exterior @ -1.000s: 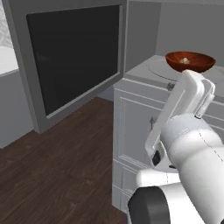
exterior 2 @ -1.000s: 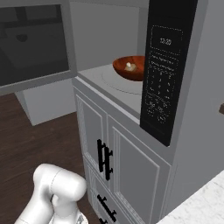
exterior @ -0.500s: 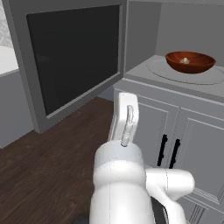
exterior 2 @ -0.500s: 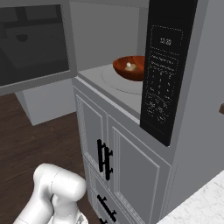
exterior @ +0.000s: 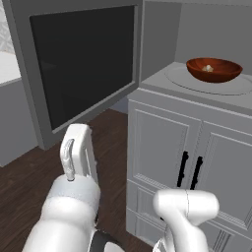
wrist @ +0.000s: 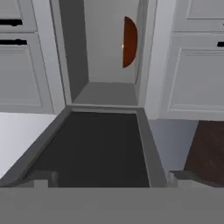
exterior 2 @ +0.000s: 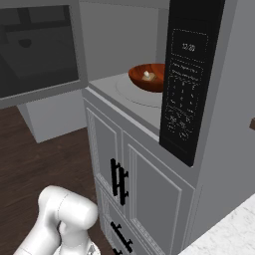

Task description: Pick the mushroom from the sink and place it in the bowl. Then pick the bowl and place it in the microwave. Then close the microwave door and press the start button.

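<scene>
The reddish-brown bowl (exterior: pixel 214 70) (exterior 2: pixel 148 77) (wrist: pixel 130 41) sits on the pale turntable (exterior: pixel 231 87) inside the microwave (exterior 2: pixel 124 45). The small pale mushroom (exterior: pixel 208 68) (exterior 2: pixel 147 75) lies in the bowl. The microwave door (exterior: pixel 83 64) (exterior 2: pixel 40 50) (wrist: pixel 96 148) stands swung wide open, its black glass facing the room. My gripper (wrist: pixel 111 179) is open and holds nothing, its fingertips (wrist: pixel 43 178) wide apart close to the door's glass. My hand (exterior: pixel 76 155) is low, in front of the door's outer edge and well left of the bowl. The sink is out of view.
The microwave's dark control panel (exterior 2: pixel 187 84) stands right of the opening. White cabinet doors with black handles (exterior: pixel 189 170) (exterior 2: pixel 119 179) lie below the microwave. Dark wood floor (exterior: pixel 29 172) spreads to the left, and a marble counter corner (exterior 2: pixel 229 234) shows at the lower right.
The arm has swung from beside the bowl at the right across to the left, ending in front of the open door. The gripper stayed open. Bowl, mushroom and door have not moved.
</scene>
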Controlling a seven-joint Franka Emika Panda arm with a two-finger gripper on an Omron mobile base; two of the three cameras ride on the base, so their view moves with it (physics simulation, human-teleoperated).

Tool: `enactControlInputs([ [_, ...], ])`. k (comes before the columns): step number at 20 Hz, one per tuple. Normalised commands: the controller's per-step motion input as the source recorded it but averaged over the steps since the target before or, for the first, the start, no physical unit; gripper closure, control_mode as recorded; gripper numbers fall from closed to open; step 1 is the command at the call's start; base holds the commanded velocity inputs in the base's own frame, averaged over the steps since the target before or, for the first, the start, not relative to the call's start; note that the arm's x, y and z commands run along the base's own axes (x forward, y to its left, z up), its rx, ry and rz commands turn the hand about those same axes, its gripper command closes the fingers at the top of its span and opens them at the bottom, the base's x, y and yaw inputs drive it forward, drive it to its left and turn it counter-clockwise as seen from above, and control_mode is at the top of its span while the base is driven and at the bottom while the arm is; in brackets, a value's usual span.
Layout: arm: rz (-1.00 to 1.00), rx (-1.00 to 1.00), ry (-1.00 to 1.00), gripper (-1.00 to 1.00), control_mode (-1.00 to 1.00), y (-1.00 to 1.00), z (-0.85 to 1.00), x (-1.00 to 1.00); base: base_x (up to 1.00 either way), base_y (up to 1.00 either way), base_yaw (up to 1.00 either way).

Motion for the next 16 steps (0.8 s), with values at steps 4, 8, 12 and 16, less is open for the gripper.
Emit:
enactControlInputs([
  [4, 0.0, 0.0, -0.06, -1.0, -1.0, 0.65, -0.45, 0.25, 0.0, 0.0, 0.0],
  [8, -0.02, 0.0, -0.09, -1.0, -1.0, 0.59, -0.37, 0.44, 0.0, 0.0, 0.0],
  [12, 0.0, 0.0, -0.06, -1.0, -1.0, 0.68, -0.38, 0.32, 0.0, 0.0, 0.0],
  [16, 0.0, 0.04, -0.02, -1.0, -1.0, 0.64, -0.33, 0.27, 0.0, 0.0, 0.0],
])
